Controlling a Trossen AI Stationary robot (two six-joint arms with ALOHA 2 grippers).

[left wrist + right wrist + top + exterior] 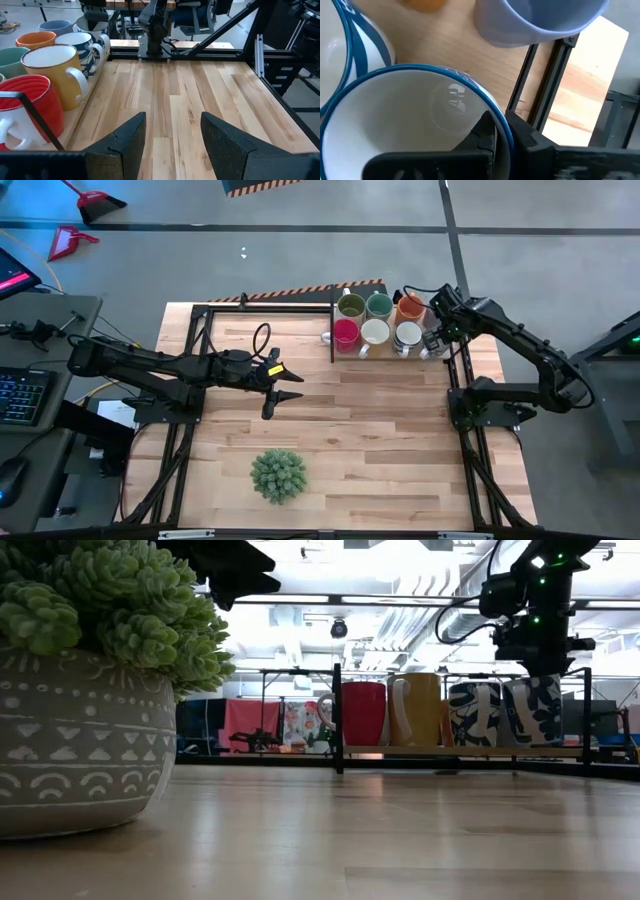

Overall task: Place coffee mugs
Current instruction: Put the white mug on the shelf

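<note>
Several mugs stand on a wooden tray [388, 354] at the table's far edge: olive green [350, 306], teal [378, 305], orange [411, 307], red [346, 333], yellow [375, 332] and blue-patterned white [407, 336]. My right gripper [437, 338] is at the tray's right end, shut on another blue-patterned white mug [534, 711]. A blue-grey mug [540, 20] stands just beyond it. My left gripper [284, 386] hovers open over the middle of the table, away from the mugs. My right gripper holds the blue-patterned mug by its blue rim [506, 131], coming from above. One finger [484, 136] is inside the mug and the other finger [531, 141] is outside, with the wall between them. The mug is upright, its base level with its neighbours on the tray [460, 751].
A spiky green plant in a patterned grey pot [278, 475] stands near the table's near edge, and fills the left of the low view [90, 740]. Black frame rails [462, 395] run along the table's sides. Bare wood [200, 90] lies between tray and plant.
</note>
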